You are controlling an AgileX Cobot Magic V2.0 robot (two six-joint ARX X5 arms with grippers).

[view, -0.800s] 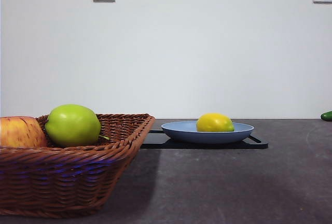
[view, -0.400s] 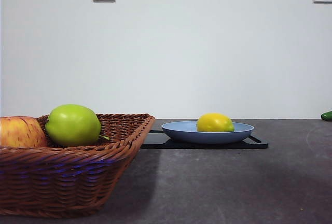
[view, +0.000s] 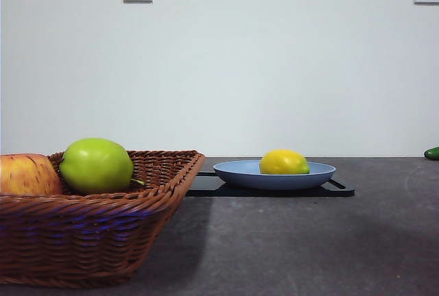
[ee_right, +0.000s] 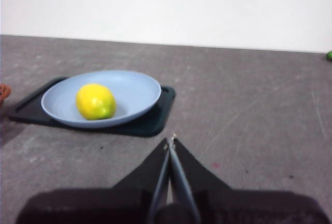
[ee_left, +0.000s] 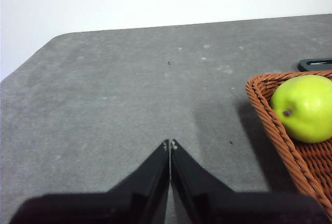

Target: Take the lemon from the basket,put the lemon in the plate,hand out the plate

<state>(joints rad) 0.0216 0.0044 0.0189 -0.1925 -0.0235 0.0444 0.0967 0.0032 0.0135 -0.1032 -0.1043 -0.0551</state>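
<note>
- Your lemon [ee_right: 95, 101] already lies in the plate [ee_right: 135, 92], off the middle toward the side away from the basket [view: 103, 227]; the plate sits on a flat black tray [ee_right: 155, 117] on the counter [view: 295, 241].
- So, by my reading, only the hand-out is left, and the thing you must reach is the plate's rim, not the fruit.
- Your right claw [ee_right: 170, 142] is the nearer one. Its two black jaws are pressed together, tip to tip, and hold nothing. It hangs above bare counter, apart from the tray, with the plate ahead of it and off to the basket side.
- Your left claw [ee_left: 169, 144] is likewise pressed shut and empty, over bare counter beside the basket's braided rim, with the green apple [ee_left: 305, 107] close by. The basket stands between it and the plate, so I would leave that arm waiting.
- The relation to mind: the rim edge closest to your right claw is the side nearer the lemon. Approaching there, you should keep the jaws clear of the fruit.
- The lemon's long axis runs roughly across the front view, level with the counter. In the right wrist view it looks nearly round, so you see it more end-on from there. Its greenish end points away from the basket.
- You will need to spread the jaws before they can take the rim.
- A red-yellow apple [view: 27, 175] rests in the basket beside the green one; neither concerns you now.
</note>
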